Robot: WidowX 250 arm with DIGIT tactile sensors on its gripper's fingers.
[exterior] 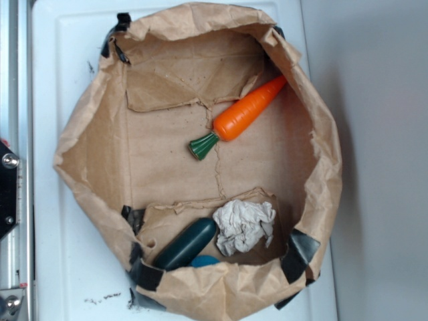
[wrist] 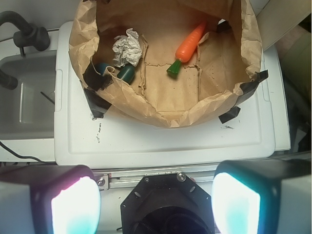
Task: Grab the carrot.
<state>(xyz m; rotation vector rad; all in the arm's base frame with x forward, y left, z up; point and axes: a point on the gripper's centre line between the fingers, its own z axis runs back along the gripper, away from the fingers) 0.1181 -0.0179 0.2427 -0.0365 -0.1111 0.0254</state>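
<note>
The carrot (exterior: 247, 110) is bright orange with a dark green ribbed stem. It lies slantwise on the floor of an opened brown paper bag (exterior: 87, 134), its tip against the bag's wall. In the wrist view the carrot (wrist: 191, 41) is far ahead, inside the bag (wrist: 161, 109). My gripper (wrist: 156, 204) is open. Its two fingers (wrist: 73, 204) stand wide apart at the bottom of that view, well short of the bag, with nothing between them. The exterior view does not show the gripper.
A dark green oblong toy (exterior: 185, 244), a crumpled grey paper wad (exterior: 244, 226) and a blue object (exterior: 204, 261) lie at one end of the bag. The bag rests on a white plastic surface (wrist: 161, 139). A grey basin (wrist: 29, 92) and a black hose (wrist: 24, 31) are to the left.
</note>
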